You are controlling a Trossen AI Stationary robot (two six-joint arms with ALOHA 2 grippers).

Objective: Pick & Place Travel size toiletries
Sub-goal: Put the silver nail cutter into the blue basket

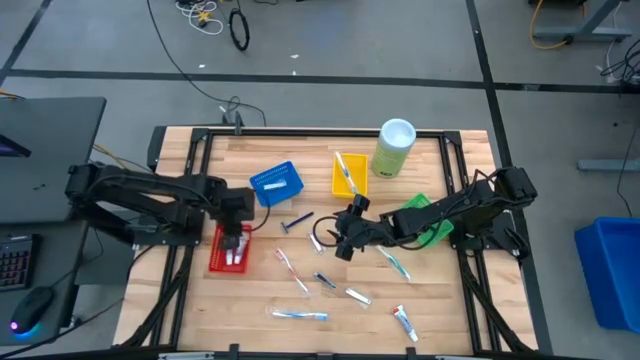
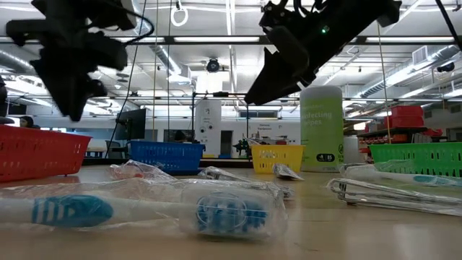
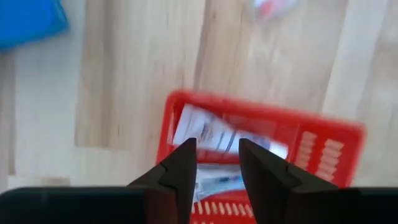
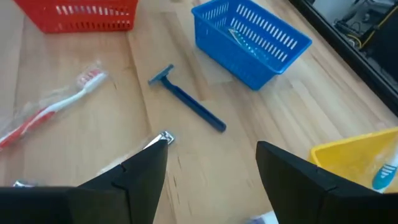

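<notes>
Matt wooden table (image 1: pixel 430 300) (plastic trays (image 1: pixel 276 183), seemingly)

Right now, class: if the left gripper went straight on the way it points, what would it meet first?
Probably the white tubes lying in the red tray; the open left gripper points straight into it.

Left side: the left end effector (image 1: pixel 236 240) hangs with its fingers parted over the red slotted plastic basket (image 1: pixel 218 262), which blocks the wooden tabletop (image 1: pixel 200 310) beneath it.
Centre: the right end effector (image 1: pixel 343 238), fingers wide apart, hovers above a clear-wrapped item (image 1: pixel 318 240); the blue-handled razor (image 4: pixel 186 103) lies just beyond it on bare wood.
Back row: blue slotted plastic basket (image 1: pixel 276 183), yellow plastic basket (image 1: pixel 348 174) and tall pale-green canister with a white lid (image 1: pixel 393 148) stand in the way.
Right: the green plastic basket (image 1: pixel 432 232) lies under the right arm.
Front: scattered wrapped toothbrushes (image 1: pixel 300 315) and small tubes (image 1: pixel 404 322), with open wood between them.
</notes>
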